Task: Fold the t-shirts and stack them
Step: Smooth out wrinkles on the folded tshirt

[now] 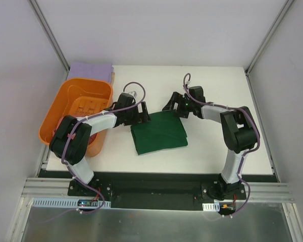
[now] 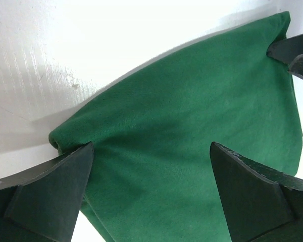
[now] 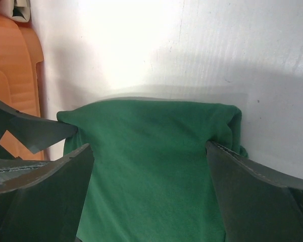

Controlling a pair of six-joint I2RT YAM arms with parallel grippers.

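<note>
A dark green t-shirt [image 1: 159,133] lies folded into a rough square on the white table, between the two arms. My left gripper [image 1: 140,114] hangs over its far left corner, open, with cloth under the gap [image 2: 151,146] and nothing pinched. Over the far right corner my right gripper [image 1: 172,105] is open too, fingers spread above the shirt's folded edge [image 3: 149,146]. A pale lavender t-shirt [image 1: 91,70] lies folded at the table's far left corner. A pinkish-red t-shirt is partly visible in the orange basket.
An orange plastic basket [image 1: 65,101] stands at the left, under the left arm's elbow; the right wrist view catches its wall [image 3: 12,65]. White enclosure walls ring the table. The right gripper's fingertip [image 2: 293,53] shows in the left wrist view.
</note>
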